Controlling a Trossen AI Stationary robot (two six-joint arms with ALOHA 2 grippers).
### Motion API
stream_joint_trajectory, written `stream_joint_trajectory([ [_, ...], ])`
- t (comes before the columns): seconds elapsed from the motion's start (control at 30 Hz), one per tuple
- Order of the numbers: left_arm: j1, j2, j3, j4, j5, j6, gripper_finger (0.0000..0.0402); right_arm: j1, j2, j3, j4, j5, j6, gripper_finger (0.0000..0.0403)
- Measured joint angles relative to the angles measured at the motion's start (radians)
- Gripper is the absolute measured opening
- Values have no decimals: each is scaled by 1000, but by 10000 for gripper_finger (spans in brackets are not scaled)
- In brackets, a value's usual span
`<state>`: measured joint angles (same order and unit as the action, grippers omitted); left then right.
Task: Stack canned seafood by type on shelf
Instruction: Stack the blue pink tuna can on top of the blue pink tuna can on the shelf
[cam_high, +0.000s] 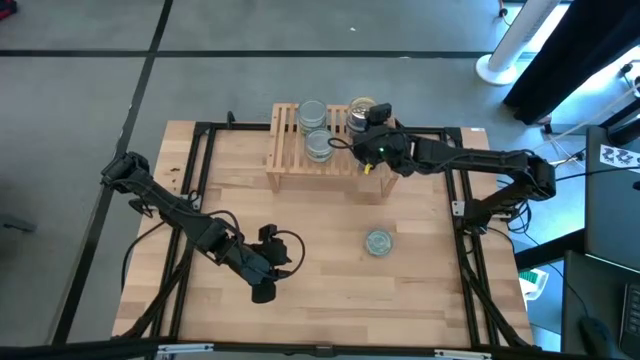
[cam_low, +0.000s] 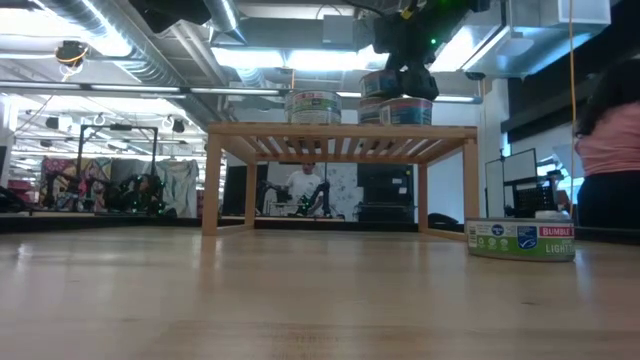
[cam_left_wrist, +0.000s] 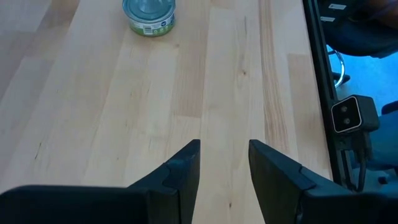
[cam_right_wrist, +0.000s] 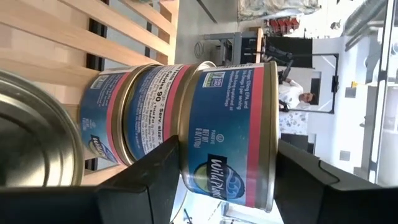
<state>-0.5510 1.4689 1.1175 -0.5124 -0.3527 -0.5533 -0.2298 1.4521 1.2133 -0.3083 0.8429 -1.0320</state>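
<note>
Two stacked tins under right gripper (cam_right_wrist: 227, 180), apparently clamped on top tin (cam_right_wrist: 227, 124).

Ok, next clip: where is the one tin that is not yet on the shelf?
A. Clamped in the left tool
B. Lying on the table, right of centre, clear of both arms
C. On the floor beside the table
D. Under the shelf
B: the high view shows the lone tin resting on the table in front of the shelf, with neither arm near it.
</note>
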Motion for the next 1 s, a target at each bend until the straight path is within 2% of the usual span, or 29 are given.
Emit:
stream_joint_trajectory([
  [0.4,0,0,0,0,0,0,131,0,-6,0,11,-49,-24,214],
  [0.7,0,0,0,38,0,30,131,0,-6,63,-10,-78,13,214],
  [1.0,11,0,0,25,-55,55,131,0,-6,63,-49,-78,13,214],
])
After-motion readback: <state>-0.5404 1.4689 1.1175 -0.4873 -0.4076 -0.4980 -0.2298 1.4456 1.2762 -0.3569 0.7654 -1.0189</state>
